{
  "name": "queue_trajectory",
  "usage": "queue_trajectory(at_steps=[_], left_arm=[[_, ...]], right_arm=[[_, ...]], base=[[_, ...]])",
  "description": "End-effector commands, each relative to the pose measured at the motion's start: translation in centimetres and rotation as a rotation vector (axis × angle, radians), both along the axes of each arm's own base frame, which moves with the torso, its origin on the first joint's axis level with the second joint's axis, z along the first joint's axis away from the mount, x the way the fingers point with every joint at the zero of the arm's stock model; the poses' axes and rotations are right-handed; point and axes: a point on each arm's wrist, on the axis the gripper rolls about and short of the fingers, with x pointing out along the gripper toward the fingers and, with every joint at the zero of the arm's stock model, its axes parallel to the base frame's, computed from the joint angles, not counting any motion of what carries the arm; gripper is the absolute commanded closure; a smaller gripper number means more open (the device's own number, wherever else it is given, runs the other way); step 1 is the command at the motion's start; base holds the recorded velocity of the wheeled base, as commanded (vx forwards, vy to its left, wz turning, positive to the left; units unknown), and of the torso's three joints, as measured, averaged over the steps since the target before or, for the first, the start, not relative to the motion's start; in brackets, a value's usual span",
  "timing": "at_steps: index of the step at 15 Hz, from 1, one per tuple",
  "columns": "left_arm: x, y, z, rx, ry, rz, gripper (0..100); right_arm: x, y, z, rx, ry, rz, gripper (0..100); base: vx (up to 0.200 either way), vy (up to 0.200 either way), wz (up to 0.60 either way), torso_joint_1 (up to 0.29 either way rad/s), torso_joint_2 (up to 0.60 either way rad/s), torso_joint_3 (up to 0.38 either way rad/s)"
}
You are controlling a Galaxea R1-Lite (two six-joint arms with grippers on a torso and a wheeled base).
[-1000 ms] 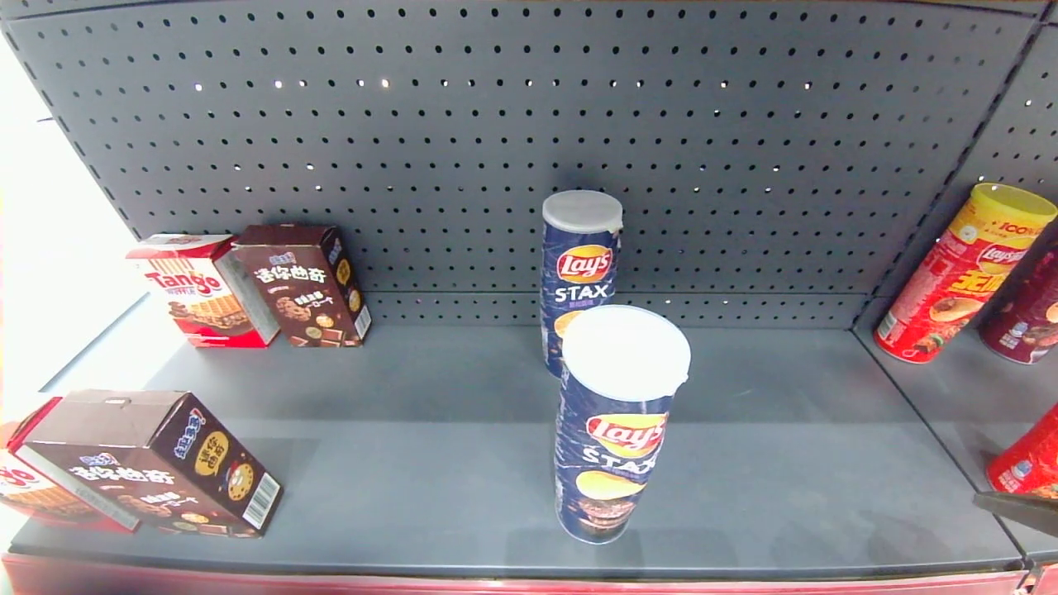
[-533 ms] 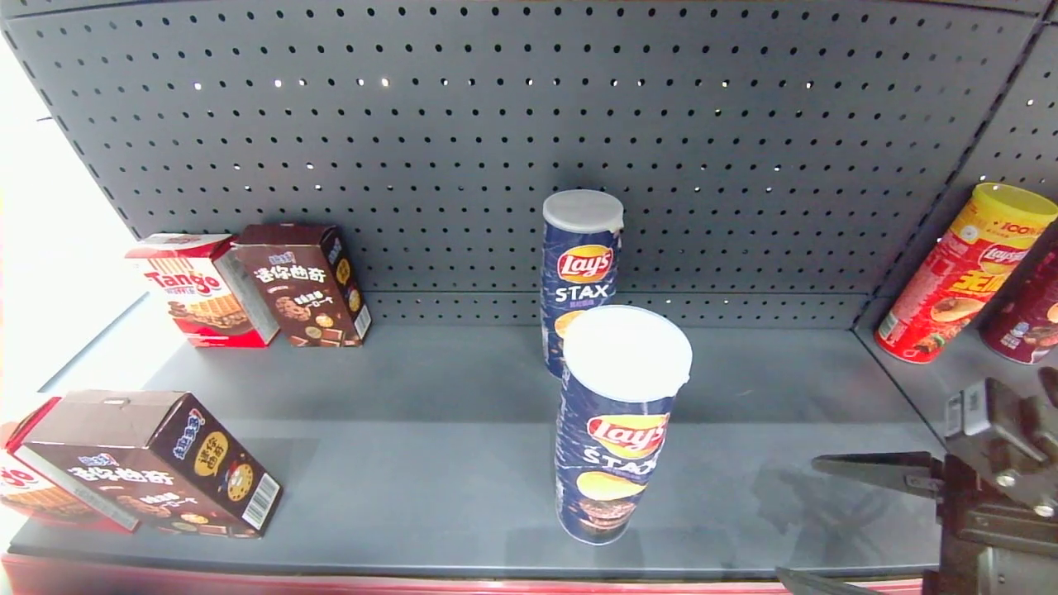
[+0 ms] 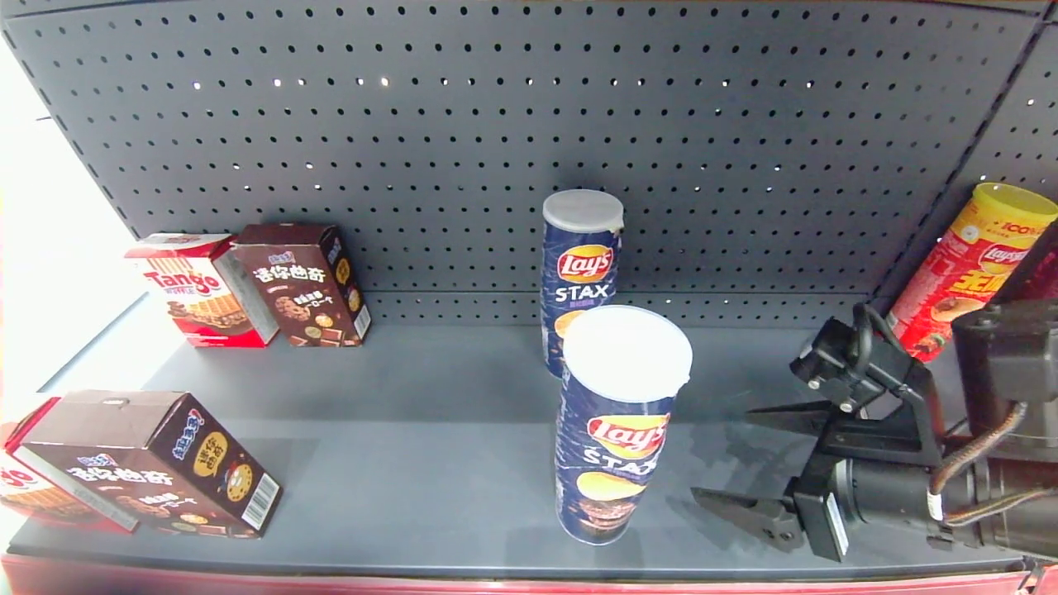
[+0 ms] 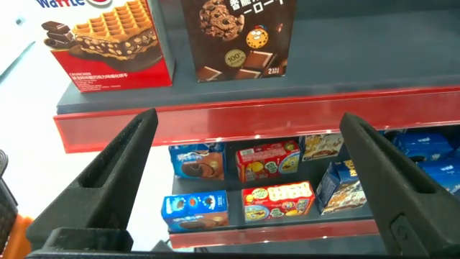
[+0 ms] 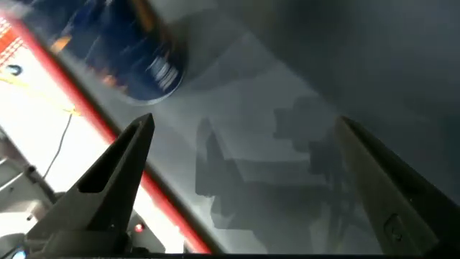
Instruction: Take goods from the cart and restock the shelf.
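Goods on the grey shelf: two blue chip cans, both upright, white lids on. The front can stands near the shelf's front edge, about mid-width. The rear can stands right behind it, close to the pegboard back panel. The front can overlaps the rear can's lower part in the head view, so contact can't be judged.

The right gripper sits just right of the front can, low over the shelf deck and pointing at the can. Its jaws are spread wide with nothing between them, clear of the can. The right wrist view shows the can blurred beyond one jaw tip.

The left gripper hangs in front of the shelf's red front strip, jaws wide apart and empty. Lower shelves with small snack boxes show between them.

At back left, a red wafer box and a brown cookie box stand side by side, touching. At front left, a second cookie box is turned at an angle, with a second red box beside it at the edge.

A red chip can with a yellow lid stands on the neighbouring section to the right, behind the right arm.
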Motion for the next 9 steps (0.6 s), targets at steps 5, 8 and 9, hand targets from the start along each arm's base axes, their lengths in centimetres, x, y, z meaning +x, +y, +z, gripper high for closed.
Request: queue_trajectory(at_steps=[5,8,9], left_arm=[[0.0,0.0,0.0,-0.001,0.002,0.001,0],[0.0,0.0,0.0,-0.001,0.002,0.001,0],[0.0,0.0,0.0,-0.001,0.002,0.001,0]], right_arm=[[2.9,2.2,0.2,-0.007,0.004,-0.002,0],[2.9,2.7,-0.1,-0.015,0.011,0.012,0],[2.9,2.8,0.0,-0.013,0.010,0.015,0]], base=[[0.000,0.000,0.00,0.000,0.00,0.000],[0.000,0.000,0.00,0.000,0.00,0.000],[0.000,0.000,0.00,0.000,0.00,0.000]])
